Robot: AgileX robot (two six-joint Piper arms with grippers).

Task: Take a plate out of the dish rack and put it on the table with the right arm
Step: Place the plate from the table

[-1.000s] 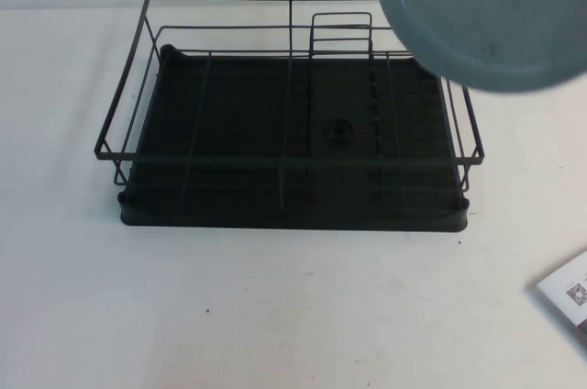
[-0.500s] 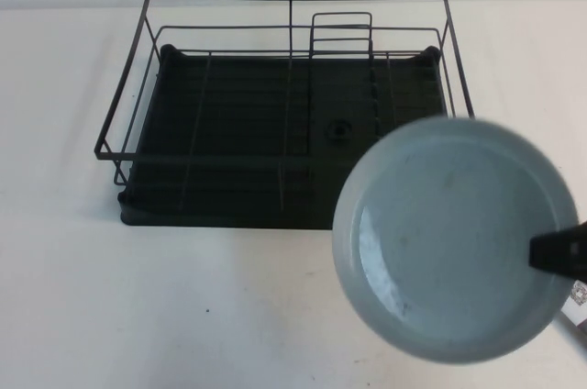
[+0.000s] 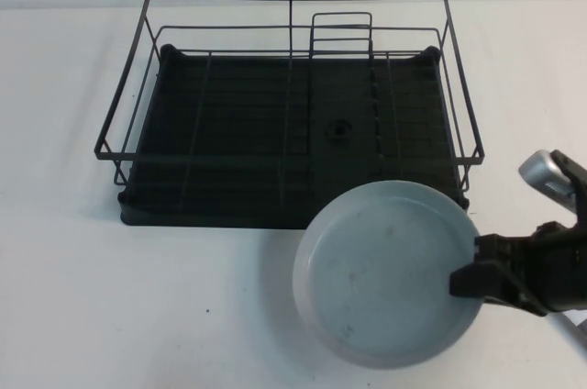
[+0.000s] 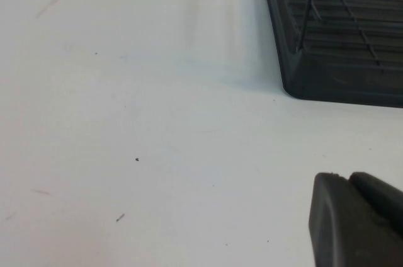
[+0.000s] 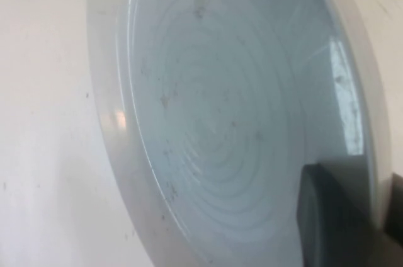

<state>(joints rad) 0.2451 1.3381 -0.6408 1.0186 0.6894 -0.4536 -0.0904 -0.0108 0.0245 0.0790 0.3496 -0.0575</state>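
The pale grey-blue plate (image 3: pixel 385 274) lies nearly flat, low over the white table (image 3: pixel 138 316), just in front of the dish rack's right front corner. My right gripper (image 3: pixel 470 270) is shut on the plate's right rim; the black right arm with its silver part (image 3: pixel 543 172) reaches in from the right. In the right wrist view the plate (image 5: pixel 233 109) fills the picture, with one finger (image 5: pixel 327 216) over its rim. The black wire dish rack (image 3: pixel 289 114) holds nothing. My left gripper (image 4: pixel 352 216) is shut over bare table, near the rack's corner (image 4: pixel 340 78).
A small wire divider loop (image 3: pixel 341 33) stands at the rack's back. The rack's front rail (image 3: pixel 284 161) and tray edge lie right behind the plate.
The plate has come from high at the back right, over the rack's front right corner, down and forward to just above the table. The right arm has come into view.
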